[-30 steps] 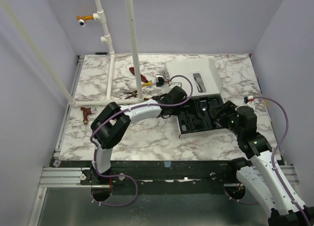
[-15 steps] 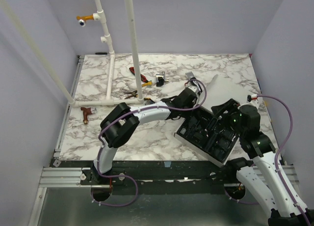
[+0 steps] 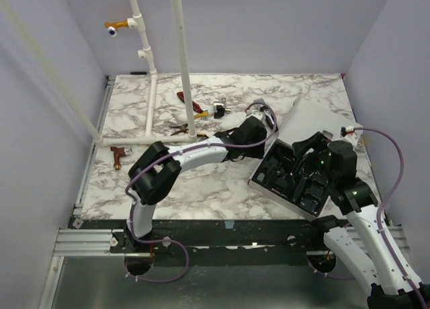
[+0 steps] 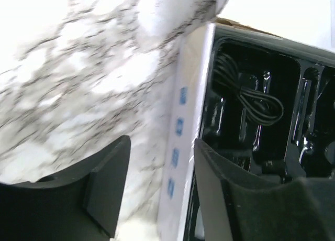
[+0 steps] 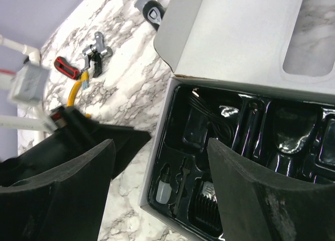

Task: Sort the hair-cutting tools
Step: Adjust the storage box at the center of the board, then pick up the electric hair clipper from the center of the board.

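Note:
A white box (image 3: 263, 183) holds a black moulded tray (image 3: 295, 178) and lies turned at an angle at the right, its white lid (image 3: 312, 117) raised behind it. In the right wrist view the tray (image 5: 172, 146) holds hair-cutting tools: a black comb guard (image 5: 207, 209), a slim brush (image 5: 183, 178), a small white bottle (image 5: 164, 189) and a coiled black cable (image 5: 209, 115). My left gripper (image 3: 267, 136) is open just outside the box's side wall (image 4: 178, 146). My right gripper (image 5: 158, 146) hovers wide open above the tray.
Red- and yellow-handled tools (image 3: 190, 104) and a small silver-black part (image 3: 220, 109) lie at the back by the white pipe (image 3: 181, 54). A reddish-brown T-piece (image 3: 119, 154) lies at the far left. The box's front corner sits near the table's front edge.
The box has slid to the right and turned from square to angled, with its already open lid turning along. Both grippers moved only a little, the left gripper staying at the box's wall.

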You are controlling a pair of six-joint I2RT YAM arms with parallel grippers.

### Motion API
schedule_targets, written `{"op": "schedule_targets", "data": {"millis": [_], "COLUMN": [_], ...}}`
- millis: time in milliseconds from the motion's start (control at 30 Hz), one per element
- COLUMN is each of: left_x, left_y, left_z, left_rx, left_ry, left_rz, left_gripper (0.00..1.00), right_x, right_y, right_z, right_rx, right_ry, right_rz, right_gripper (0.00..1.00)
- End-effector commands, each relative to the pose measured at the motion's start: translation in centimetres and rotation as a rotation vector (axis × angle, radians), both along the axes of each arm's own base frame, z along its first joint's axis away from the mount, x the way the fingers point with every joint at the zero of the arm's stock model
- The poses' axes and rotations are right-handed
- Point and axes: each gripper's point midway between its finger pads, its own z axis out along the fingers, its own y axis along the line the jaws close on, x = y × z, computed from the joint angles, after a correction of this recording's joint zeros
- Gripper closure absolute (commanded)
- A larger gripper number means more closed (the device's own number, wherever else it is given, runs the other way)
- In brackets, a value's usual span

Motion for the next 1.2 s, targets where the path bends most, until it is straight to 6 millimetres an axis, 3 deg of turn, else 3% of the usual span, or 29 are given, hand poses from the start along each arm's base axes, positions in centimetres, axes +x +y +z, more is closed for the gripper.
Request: {"op": "schedule_targets", "data": {"millis": [0,167,367,467,667,733,800,867,1000,1167], "left_x": [1.4,-0.5,-5.3,-7.2,-9.4,-10.2,-10.7,-10.9,-11.0,-11.1], "left_y": [5.3,10.2,13.4,14.9,16.8,17.1,17.4,18.0,18.6,19.1], "left_z": [6.1,8.7,8.2,8.1,7.4,6.5,5.7,4.9,3.9,4.0], "left_rx": [-0.088,-0.113,-0.174,-0.186,-0.240,-0.234,-0.219,-0.208,-0.208,-0.190], "left_ry": [-0.089,-0.121,-0.046,-0.058,-0.112,-0.097,-0.085,-0.081,-0.093,-0.119], "left_rz": [0.183,0.279,0.280,0.271,0.220,0.197,0.192,0.208,0.220,0.210], "left_gripper": [0.44,0.41,0.42,0.42,0.42,0.43,0.43,0.44,0.44,0.44], "right_x": [1.1,3.9,9.1,12.8,23.0,26.0,27.9,28.9,29.7,29.3], "right_y": [-0.3,2.2,5.2,5.8,7.5,8.5,9.1,8.8,9.0,7.7], "right_z": [2.4,3.9,3.1,2.7,1.6,-0.4,-2.8,-4.9,-7.3,-10.2], "right_rx": [-0.047,-0.065,-0.080,-0.150,-0.317,-0.367,-0.425,-0.487,-0.513,-0.585], "right_ry": [-0.062,-0.099,-0.003,0.029,0.084,0.139,0.209,0.267,0.285,0.365], "right_rz": [0.002,0.127,0.204,0.188,0.211,0.257,0.315,0.341,0.406,0.395], "right_gripper": [0.25,0.25,0.25,0.24,0.21,0.20,0.20,0.19,0.16,0.10]}}
